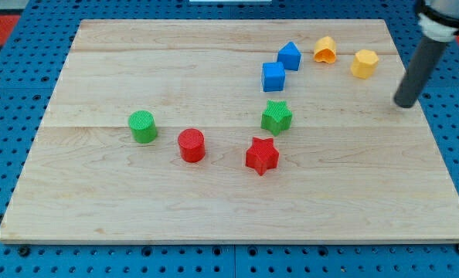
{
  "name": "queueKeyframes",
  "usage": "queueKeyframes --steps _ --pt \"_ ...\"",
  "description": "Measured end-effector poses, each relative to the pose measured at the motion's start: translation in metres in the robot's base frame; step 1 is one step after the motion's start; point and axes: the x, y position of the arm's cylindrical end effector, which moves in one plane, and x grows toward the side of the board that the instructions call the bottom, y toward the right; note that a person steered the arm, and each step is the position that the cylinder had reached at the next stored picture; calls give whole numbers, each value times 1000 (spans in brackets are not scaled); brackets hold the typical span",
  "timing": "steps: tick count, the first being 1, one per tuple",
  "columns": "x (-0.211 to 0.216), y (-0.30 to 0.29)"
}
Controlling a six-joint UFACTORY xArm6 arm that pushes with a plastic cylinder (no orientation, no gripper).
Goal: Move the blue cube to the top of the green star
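The blue cube (pixel 273 76) sits right of the board's middle, toward the view's top, a short gap above the green star (pixel 277 116). A second blue block (pixel 290 55), wedge-like in shape, lies just up and right of the cube. My tip (pixel 405 103) is at the view's right, near the board's right edge, well to the right of the cube and star and touching no block.
A red star (pixel 262 156) lies below the green star. A red cylinder (pixel 191 145) and a green cylinder (pixel 143 126) lie to the left. Two yellow blocks (pixel 324 49) (pixel 364 63) sit near the top right. The wooden board (pixel 98 208) lies on blue pegboard.
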Motion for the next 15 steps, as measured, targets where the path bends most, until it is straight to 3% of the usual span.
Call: queueKeyframes --steps 1,3,5,8,9,10,11,13,15 --pt "-6 24" --pt "-69 -54" --pt "-77 -180" --pt "-90 -221" --pt "-90 -277" --pt "-82 -293" --pt "-38 -254" --pt "-24 -278" --pt "11 -253"
